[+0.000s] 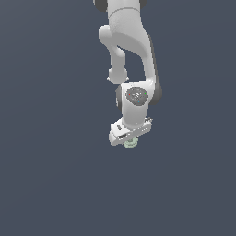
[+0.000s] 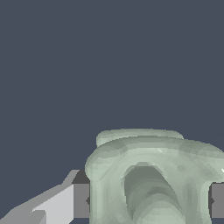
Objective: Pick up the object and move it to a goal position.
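Note:
The object (image 1: 131, 144) is a small pale grey-green lumpy piece that peeks out just under the white hand in the exterior view. In the wrist view the object (image 2: 153, 175) fills the space between the two dark finger pads (image 2: 81, 200), which press against its sides. My gripper (image 1: 130, 141) is shut on it, hanging from the white arm near the middle of the exterior view. Most of the object is hidden by the hand there. No goal marker shows in either view.
Only a flat, plain dark blue-grey background (image 1: 46, 161) surrounds the arm in both views.

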You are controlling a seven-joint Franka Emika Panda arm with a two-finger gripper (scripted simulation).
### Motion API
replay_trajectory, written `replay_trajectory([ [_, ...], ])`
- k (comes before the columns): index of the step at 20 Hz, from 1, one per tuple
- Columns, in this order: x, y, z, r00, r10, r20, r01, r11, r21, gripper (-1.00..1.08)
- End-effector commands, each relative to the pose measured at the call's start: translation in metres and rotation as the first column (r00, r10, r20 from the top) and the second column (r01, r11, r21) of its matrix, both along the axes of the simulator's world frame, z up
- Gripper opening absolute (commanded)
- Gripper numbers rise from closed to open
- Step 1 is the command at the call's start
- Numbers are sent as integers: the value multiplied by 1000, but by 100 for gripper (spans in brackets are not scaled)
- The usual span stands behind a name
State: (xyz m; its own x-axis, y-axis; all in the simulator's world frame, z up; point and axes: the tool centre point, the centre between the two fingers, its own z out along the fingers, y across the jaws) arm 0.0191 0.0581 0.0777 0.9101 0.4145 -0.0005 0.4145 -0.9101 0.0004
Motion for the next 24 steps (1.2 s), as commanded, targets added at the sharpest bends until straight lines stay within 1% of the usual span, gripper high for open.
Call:
replay_trajectory([
  [1,-2,6,19,1000,0,1,0,1000,0,-100],
  [6,-8,23,67,1000,1,1,-1,1000,0,-100],
  [24,-30,94,273,1000,2,1,-2,1000,0,-100],
])
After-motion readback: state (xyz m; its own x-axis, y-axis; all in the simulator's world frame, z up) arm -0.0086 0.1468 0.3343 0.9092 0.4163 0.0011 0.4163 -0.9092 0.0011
